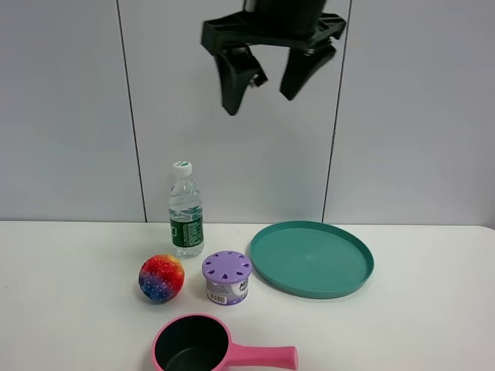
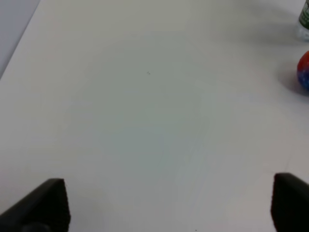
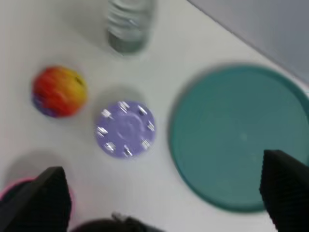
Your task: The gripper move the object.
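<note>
The rainbow bumpy ball (image 1: 161, 277) sits on the white table, left of the purple-lidded can. It also shows in the right wrist view (image 3: 59, 91) and at the edge of the left wrist view (image 2: 304, 70). My right gripper (image 1: 261, 99) hangs high above the table, open and empty, with the ball far below it; in its own view (image 3: 161, 198) the jaws stand wide apart. My left gripper (image 2: 169, 212) is open and empty over bare table, well away from the ball; it is out of the exterior view.
A purple-lidded can (image 1: 227, 276) stands right of the ball. A water bottle (image 1: 186, 212) stands behind them. A teal plate (image 1: 312, 257) lies to the right. A pink saucepan (image 1: 193, 344) sits at the front edge, handle pointing right.
</note>
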Motion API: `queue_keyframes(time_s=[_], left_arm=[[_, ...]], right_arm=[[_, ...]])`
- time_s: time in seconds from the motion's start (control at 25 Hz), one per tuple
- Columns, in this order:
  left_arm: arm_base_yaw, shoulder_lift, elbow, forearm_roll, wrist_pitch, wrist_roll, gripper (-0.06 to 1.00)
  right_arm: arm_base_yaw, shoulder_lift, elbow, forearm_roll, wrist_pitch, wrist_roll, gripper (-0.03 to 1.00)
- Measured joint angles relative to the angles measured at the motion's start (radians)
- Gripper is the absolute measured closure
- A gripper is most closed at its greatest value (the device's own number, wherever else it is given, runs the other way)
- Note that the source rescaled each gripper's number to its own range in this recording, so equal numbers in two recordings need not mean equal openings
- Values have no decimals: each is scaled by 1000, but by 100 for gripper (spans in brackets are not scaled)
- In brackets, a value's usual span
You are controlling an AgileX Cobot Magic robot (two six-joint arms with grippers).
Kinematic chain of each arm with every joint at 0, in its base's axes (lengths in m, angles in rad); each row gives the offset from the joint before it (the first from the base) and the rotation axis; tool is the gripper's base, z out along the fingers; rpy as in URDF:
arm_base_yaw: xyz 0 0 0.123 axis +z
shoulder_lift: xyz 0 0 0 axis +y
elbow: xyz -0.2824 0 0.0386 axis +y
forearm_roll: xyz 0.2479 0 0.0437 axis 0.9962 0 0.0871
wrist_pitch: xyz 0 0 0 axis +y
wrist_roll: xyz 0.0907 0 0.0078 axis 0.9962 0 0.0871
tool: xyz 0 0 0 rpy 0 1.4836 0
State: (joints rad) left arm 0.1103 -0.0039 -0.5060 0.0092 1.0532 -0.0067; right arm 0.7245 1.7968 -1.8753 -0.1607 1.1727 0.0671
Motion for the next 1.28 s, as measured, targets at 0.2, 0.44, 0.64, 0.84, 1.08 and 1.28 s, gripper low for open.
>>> queue_keyframes(time_s=[0.2, 0.44, 0.64, 0.84, 1.08, 1.28], left_arm=[[0, 0, 0, 0, 0, 0, -6], [0, 0, 0, 0, 0, 0, -6], [0, 0, 0, 0, 0, 0, -6], [0, 0, 0, 0, 0, 0, -6], [0, 0, 0, 0, 0, 0, -6], [0, 0, 0, 0, 0, 0, -6]], right_arm=[[-131, -160, 205, 24, -70, 65, 30], [-311, -495, 581, 72, -268, 72, 30], [-476, -794, 834, 76, -281, 73, 30], [-644, -1095, 1017, 79, -232, 50, 30], [-743, -1460, 1183, 93, -151, 40, 25], [-746, -1656, 1274, 97, -20, 8, 5]])
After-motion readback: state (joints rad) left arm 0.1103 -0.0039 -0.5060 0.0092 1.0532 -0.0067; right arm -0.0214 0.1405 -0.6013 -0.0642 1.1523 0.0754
